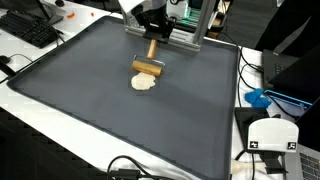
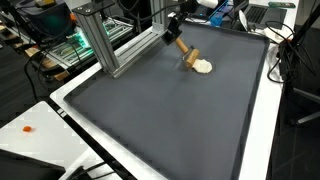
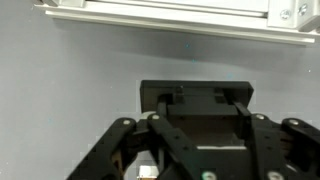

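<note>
Plainly, the gripper [image 1: 152, 36] is clamped on the handle of a wooden tool [image 1: 149, 62]; its jaws are held well apart at the top of that handle in both exterior views. The tool is light brown, a slim straight handle ending in a short, thick cylinder set crosswise, much like a small mallet or roller. It leans a little, with the handle running up into the gripper [image 2: 176, 32] and the head low over the mat [image 1: 100, 110]. Just beside the head, touching or nearly so, lies a flat, pale, roundish piece of dough [image 1: 144, 83], cream in colour with an uneven edge; tool [image 2: 187, 53] and dough [image 2: 203, 66] sit toward the far edge of the dark grey mat, close to the aluminium frame [image 2: 110, 45]. The mat covers most of the white bench [image 1: 40, 100].

In the wrist view the frame's rail [image 3: 160, 18] crosses the top; the gripper's black linkages fill the bottom and are cut off by the lower edge; a dark block [image 3: 195, 100] lies between them, and I cannot tell what it is. Only a small tan patch of the tool [image 3: 148, 172] shows there; the dough is hidden; whether the head presses on the dough is too small to make out.
</note>
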Controlling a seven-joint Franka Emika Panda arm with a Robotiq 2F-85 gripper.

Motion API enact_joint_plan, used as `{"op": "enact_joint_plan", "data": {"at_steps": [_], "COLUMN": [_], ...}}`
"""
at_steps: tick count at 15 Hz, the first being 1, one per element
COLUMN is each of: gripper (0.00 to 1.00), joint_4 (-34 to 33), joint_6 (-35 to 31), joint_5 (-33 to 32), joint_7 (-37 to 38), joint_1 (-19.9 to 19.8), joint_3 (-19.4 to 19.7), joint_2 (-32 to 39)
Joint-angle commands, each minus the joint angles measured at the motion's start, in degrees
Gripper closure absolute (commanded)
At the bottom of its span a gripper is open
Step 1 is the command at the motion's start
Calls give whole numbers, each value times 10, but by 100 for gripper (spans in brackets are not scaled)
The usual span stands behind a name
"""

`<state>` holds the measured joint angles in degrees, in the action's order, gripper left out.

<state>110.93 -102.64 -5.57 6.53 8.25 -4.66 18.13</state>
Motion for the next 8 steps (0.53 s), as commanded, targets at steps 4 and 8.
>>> {"op": "enact_joint_plan", "data": {"at_steps": [4, 8], "gripper": [65, 65], "joint_4": [-3, -14], "joint_6": [7, -12], "joint_5": [16, 25], "joint_7": [-7, 1], "joint_1": [-6, -6], "joint_3": [-3, -3], "joint_2": [-4, 5]}}
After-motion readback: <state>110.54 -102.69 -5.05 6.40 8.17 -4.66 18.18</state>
